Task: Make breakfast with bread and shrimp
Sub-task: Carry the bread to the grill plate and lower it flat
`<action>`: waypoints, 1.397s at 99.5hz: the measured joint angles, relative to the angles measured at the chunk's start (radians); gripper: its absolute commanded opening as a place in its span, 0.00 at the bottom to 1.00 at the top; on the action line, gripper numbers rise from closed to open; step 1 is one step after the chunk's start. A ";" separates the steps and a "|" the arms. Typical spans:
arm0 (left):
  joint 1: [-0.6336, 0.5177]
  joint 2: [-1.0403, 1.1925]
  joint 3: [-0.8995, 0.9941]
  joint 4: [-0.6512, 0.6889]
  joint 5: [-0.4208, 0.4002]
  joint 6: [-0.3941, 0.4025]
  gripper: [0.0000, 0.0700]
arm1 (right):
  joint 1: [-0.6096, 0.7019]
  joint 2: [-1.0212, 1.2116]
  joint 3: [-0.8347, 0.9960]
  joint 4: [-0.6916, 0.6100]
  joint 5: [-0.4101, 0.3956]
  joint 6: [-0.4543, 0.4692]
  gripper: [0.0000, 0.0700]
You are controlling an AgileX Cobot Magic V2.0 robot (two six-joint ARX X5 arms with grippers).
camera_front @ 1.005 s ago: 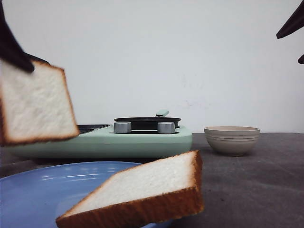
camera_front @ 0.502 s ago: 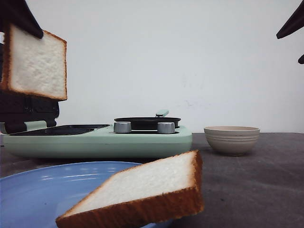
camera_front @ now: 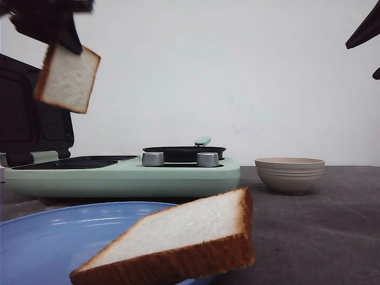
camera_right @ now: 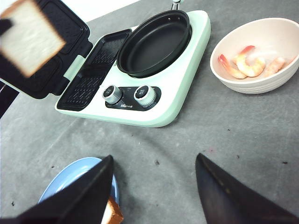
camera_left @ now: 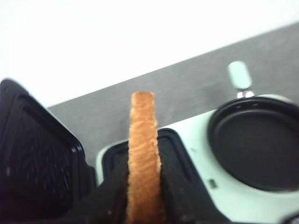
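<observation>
jaws of the left gripper [camera_left: 142,186] are clamped on a bread slice [camera_front: 67,78] held high over the sandwich plate [camera_right: 96,70]; right gripper [camera_right: 154,186] is spread, empty. bread is judged light, soft, easily crushed; an edge grip suits.

blue plate [camera_front: 53,237] cropped, held bread [camera_right: 29,36] blurred

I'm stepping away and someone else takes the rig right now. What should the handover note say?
Left gripper: shut on a bread slice, held in the air over the sandwich-maker's open grill plate.
Right gripper: open, empty, hanging above the table.
Second bread slice: leaning on the blue plate.
Shrimp: in the beige bowl.
Done: first slice picked up.
Left: place it on the grill, add shrimp, then the second slice.
</observation>
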 measured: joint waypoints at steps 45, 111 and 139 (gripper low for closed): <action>0.000 0.351 0.260 0.078 -0.130 0.226 0.01 | 0.000 0.000 0.000 0.000 0.007 -0.039 0.49; 0.000 0.437 0.262 0.100 -0.194 0.401 0.01 | 0.000 0.000 0.000 0.000 0.011 -0.050 0.49; 0.000 0.462 0.262 0.102 -0.194 0.427 0.01 | 0.000 0.000 0.000 0.000 0.011 -0.053 0.49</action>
